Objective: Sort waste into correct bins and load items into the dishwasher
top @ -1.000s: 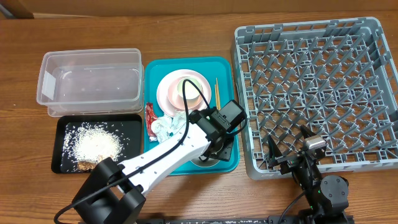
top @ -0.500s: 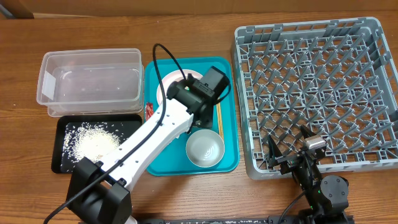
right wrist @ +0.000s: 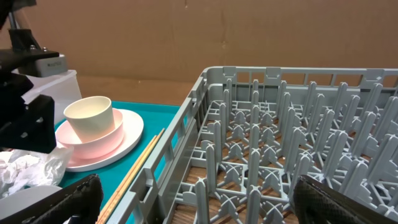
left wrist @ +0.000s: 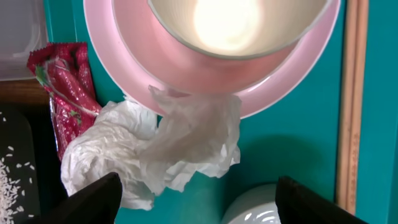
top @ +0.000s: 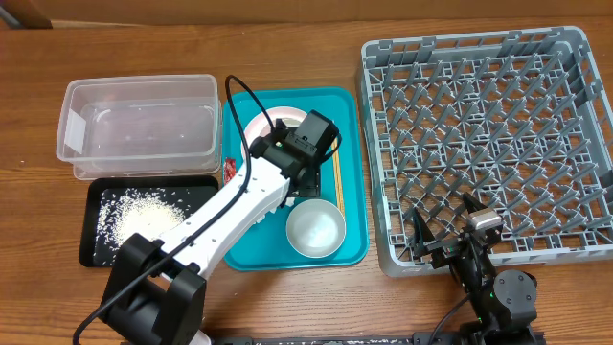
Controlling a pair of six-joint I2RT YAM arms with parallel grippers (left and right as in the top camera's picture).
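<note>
At far left sat the clear rectangular plastic tub [top: 139,129], w/ the shallow black rectangular tray [top: 88,225] of loose white rice [top: 134,216] in front. On the teal serving tray [top: 351,192], the small red shiny snack wrapper [left wrist: 62,87] touched the crumpled white paper napkin [left wrist: 155,155], which overlapped the round pale pink plate [left wrist: 155,65] at its rim. The left gripper [left wrist: 198,200] hovered just above, jaws spread, nothing held. Best approach, prob.: drop straight down, straddle the napkin's bulk, pinch w/o snagging wrapper or plate. The thin wooden chopsticks [left wrist: 351,93] lay apart at right. The right gripper [right wrist: 196,196] sat released, empty, by the grey lattice dish rack [right wrist: 280,143].
</note>
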